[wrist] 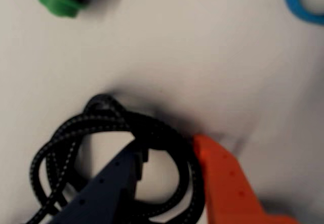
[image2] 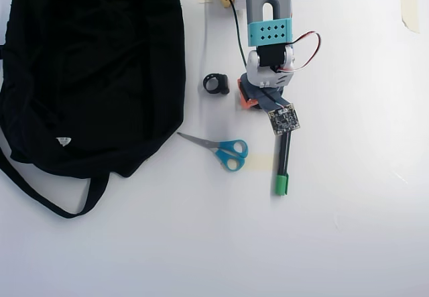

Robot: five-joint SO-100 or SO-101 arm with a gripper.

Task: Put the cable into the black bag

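Cable point(wrist: 109, 128): a coil of black braided cord flat on the white table point(wrist: 192, 47), right under the tool. In the overhead view the arm hides it entirely.

Gripper point(wrist: 169, 150): down at table height. In the wrist view the dark finger point(wrist: 109, 186) sits inside the loop and the orange finger point(wrist: 225, 183) sits outside it, against the right-hand strands.

Jaws: parted only a little, with one side of the coil between them. I judge them closing on the cord, but the picture is too soft to say the grip is firm (no lift to prove it).

Key relation: the cord is between the fingers already, so the reach is done; what matters next is the way to the bag.

Black bag point(image2: 94, 69): large, slumped, filling the upper left of the overhead view, well apart from the gripper point(image2: 257, 102). Its mouth is not clear to me from above.

Between them: a small black ring point(image2: 216, 84) just left of the arm, and the blue-handled scissors point(image2: 224, 151) lower down.

Marker point(image2: 282, 169): green-capped, just below the gripper overhead; not touching the cord in the wrist view.

Risk: loose strands may trail from a one-sided hold.
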